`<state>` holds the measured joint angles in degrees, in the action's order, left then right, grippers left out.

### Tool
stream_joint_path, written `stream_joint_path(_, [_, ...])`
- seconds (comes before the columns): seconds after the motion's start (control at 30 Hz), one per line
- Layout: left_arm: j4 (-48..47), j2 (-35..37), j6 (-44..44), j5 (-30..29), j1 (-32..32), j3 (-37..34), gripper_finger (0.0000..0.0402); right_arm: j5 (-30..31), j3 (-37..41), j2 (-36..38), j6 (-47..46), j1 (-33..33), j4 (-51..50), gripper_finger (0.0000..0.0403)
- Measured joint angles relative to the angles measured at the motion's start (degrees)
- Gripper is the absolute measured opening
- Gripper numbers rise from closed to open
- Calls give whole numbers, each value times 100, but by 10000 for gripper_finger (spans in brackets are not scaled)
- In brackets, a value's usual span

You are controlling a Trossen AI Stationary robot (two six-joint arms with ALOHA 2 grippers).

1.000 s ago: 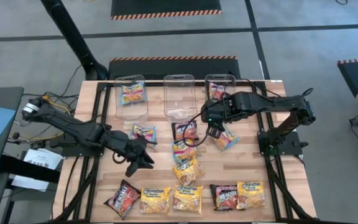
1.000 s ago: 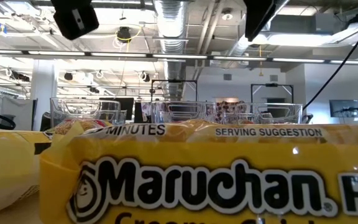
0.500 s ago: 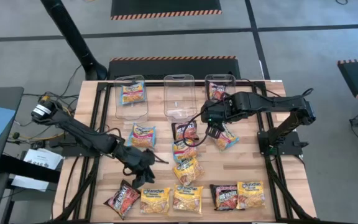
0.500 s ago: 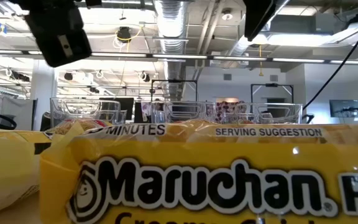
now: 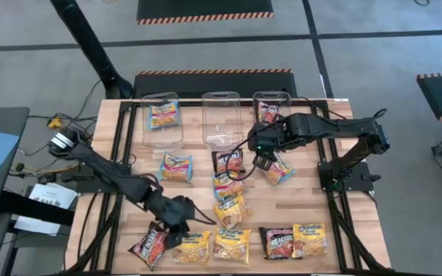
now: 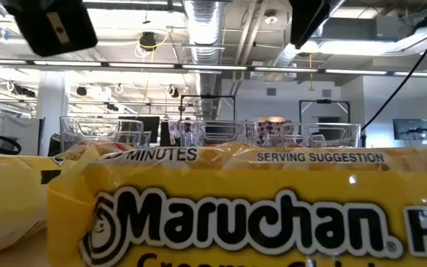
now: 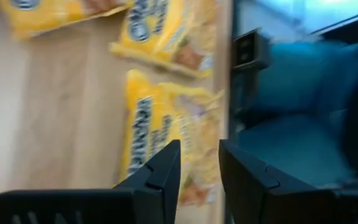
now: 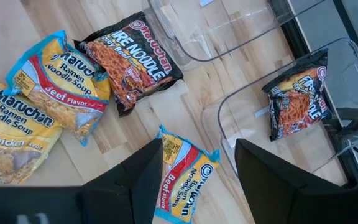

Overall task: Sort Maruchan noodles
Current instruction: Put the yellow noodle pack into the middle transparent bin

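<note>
Ramen packets (image 5: 232, 210), flat, yellow, black-red, blue-pink

floor (image 5: 374, 46): grey, black mats with striped edges (image 5: 204, 9) | ceiling: silver ducts (image 6: 210, 22), bright strip lights (image 6: 199, 68)

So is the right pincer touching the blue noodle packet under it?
Apart. The right wrist view shows the right pincer open, with the blue noodle packet lying flat on the table, plainly farther off between the fingers.

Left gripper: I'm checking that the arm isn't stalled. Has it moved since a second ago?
Yes. In the high view the left gripper has gone from beside the light blue packet toward the near row, now above the yellow-orange packet.
</note>
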<state>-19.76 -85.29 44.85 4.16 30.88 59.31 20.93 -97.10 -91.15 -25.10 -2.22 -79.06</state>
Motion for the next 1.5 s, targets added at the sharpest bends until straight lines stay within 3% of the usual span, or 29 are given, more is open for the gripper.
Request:
stream_joint_path(0.1, [-625, -267, -262, -136, 43, 408, 90, 0, 0, -2, 0, 0, 30, 226])
stream_joint_path(0.3, [-663, -817, -482, 62, 15, 555, 91, 0, 0, 0, 2, 0, 26, 226])
stream_joint_path(0.7, [-416, -1402, -680, 1220, -305, 555, 127, 2, 0, -2, 9, 0, 19, 226])
stream_joint_path(1.1, [-1058, -1404, -1190, 1153, -646, 557, 136, 0, 0, -2, 4, -1, 19, 226])
stream_joint_path(1.5, [-894, -1424, -1411, 1063, -818, 426, 136, 0, 0, -2, -72, 0, 24, 226])
